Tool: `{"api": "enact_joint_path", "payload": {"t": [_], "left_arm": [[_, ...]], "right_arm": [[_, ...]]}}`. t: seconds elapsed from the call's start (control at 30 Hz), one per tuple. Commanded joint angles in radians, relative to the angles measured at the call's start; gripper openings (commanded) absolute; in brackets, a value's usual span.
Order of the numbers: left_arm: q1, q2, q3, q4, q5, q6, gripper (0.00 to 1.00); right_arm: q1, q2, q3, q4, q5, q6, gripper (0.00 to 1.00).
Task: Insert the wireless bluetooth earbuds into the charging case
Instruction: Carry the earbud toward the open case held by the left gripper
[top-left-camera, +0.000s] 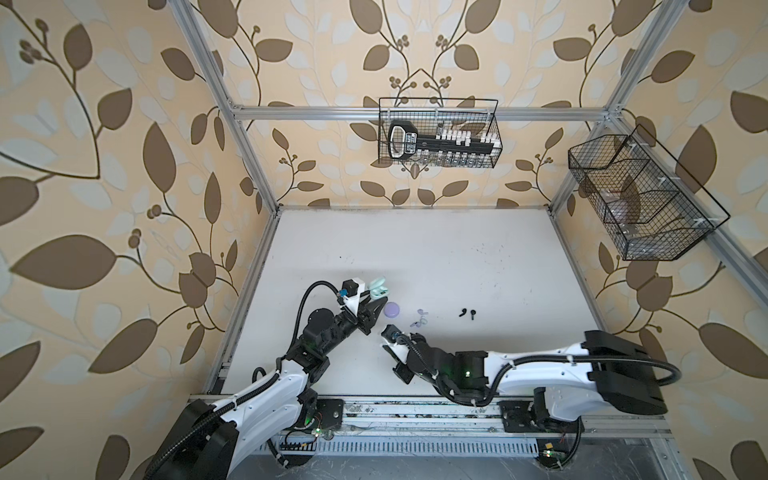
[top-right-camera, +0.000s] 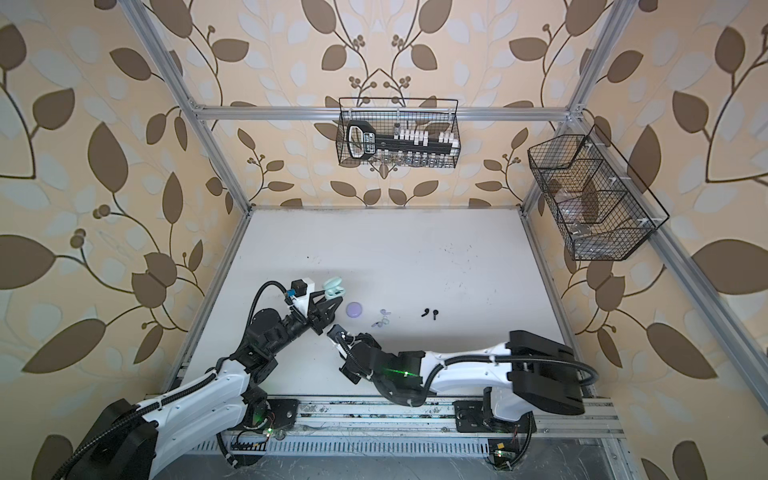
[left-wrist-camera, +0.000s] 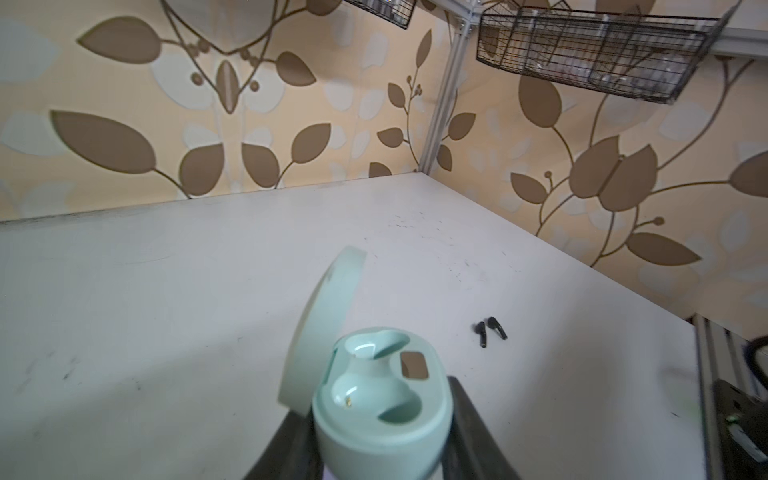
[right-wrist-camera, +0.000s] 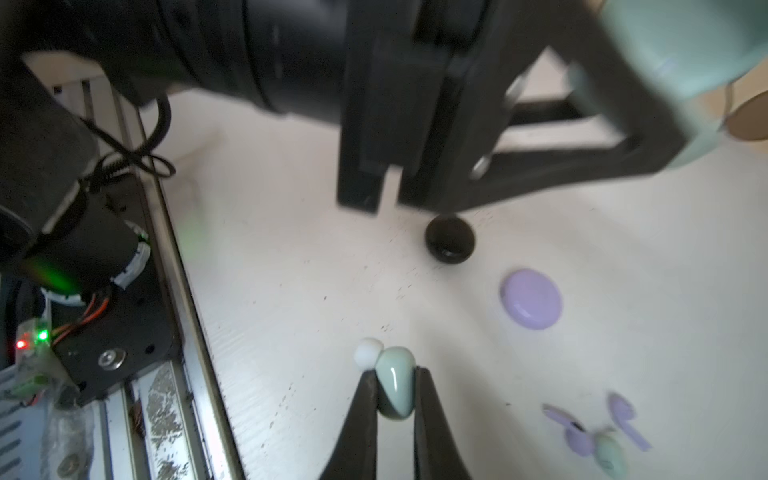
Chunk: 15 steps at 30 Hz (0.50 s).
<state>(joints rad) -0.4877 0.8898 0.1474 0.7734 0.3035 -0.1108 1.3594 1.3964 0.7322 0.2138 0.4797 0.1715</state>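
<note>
Because over the white desk (top-left-camera: 457, 257) the open mint-green plastic charging case (left-wrist-camera: 382, 415) is gripped by the left fingers (left-wrist-camera: 478, 436), the pale mint stemmed earbud (right-wrist-camera: 397, 382) pinched in the closed right fingers (right-wrist-camera: 430, 428) should be aligned stem-first with an empty socket

Mint case (left-wrist-camera: 376, 419), mint earbud (right-wrist-camera: 397, 384) (brown-leaf wallpaper (left-wrist-camera: 104, 143))

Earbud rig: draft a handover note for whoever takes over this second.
Left gripper: shut on the mint case, lid open, both sockets empty.
Right gripper: shut on one mint earbud.
On the table: second mint earbud among the lavender earbuds, black earbuds, lavender case closed, black case.
Done: mint case open, one earbud picked; none seated yet.
To do: seat all six.
</note>
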Motion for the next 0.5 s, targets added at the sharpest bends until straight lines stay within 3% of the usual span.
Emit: {"api": "enact_joint_path", "payload": {"t": [0.0,0.1,0.23,0.3,0.47], "left_arm": [[-0.015,0.007,0.053,0.096,0.141,0.020,0.00],[-0.025,0.026,0.062,0.115,0.214,0.033,0.00],[-0.053,0.062,0.080,0.156,0.352,0.068,0.00],[-0.065,0.084,0.088,0.178,0.421,0.074,0.00],[-0.089,0.147,0.121,0.223,0.570,0.070,0.00]], "right_arm": [[-0.005,-0.164,-0.057,-0.091,0.137,-0.117,0.00],[-0.054,-0.335,-0.138,-0.022,0.136,-0.227,0.00],[-0.224,-0.486,-0.248,0.129,-0.210,-0.438,0.00],[-0.285,-0.509,-0.289,0.208,-0.324,-0.496,0.00],[-0.379,-0.490,-0.259,0.189,-0.429,-0.588,0.00]]}}
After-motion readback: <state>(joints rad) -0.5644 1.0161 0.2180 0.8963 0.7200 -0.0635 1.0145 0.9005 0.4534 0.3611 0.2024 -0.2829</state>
